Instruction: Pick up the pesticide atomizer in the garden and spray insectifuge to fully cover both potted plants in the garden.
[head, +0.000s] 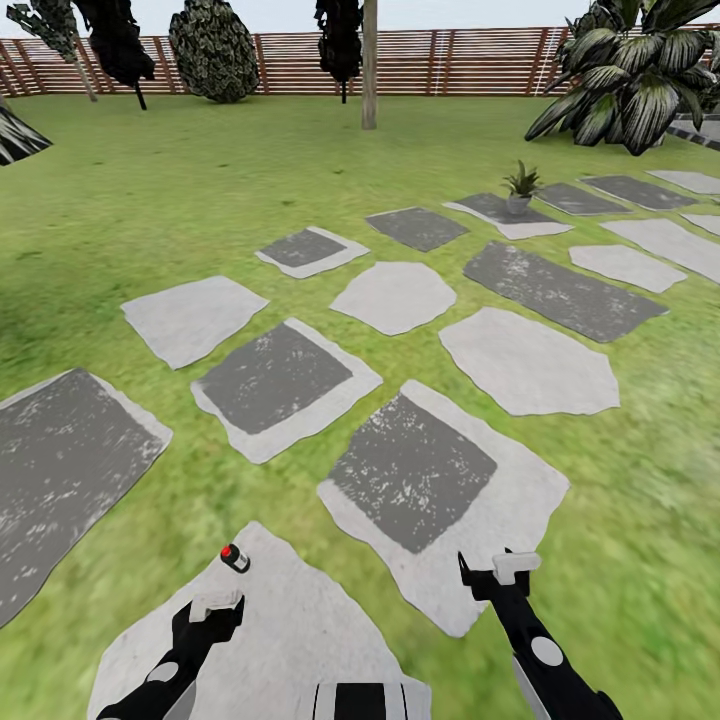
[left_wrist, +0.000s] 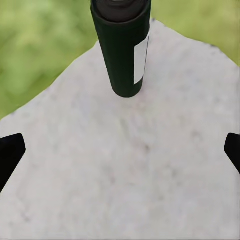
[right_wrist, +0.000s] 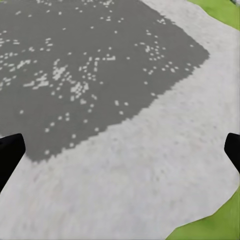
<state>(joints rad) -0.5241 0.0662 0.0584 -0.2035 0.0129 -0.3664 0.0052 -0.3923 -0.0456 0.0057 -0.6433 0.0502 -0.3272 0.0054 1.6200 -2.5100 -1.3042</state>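
The pesticide atomizer (head: 235, 558), a small dark bottle with a red top, stands on a pale stepping slab (head: 290, 640) just ahead of me. In the left wrist view its dark body (left_wrist: 121, 55) carries a white label. My left gripper (head: 216, 604) hovers a little short of it, open, with both fingertips (left_wrist: 10, 155) apart and nothing between them. My right gripper (head: 508, 566) is open over a neighbouring dark-centred slab (right_wrist: 90, 70). One potted plant (head: 519, 187) sits on a far slab to the right. The other potted plant is out of view.
Grey stepping slabs (head: 275, 375) spread across the green lawn (head: 200, 190). A brown slat fence (head: 430, 60) closes the back. A big striped-leaf bush (head: 635, 80) stands far right, a thin trunk (head: 369, 65) at centre back, and dark bushes (head: 213, 50) along the fence.
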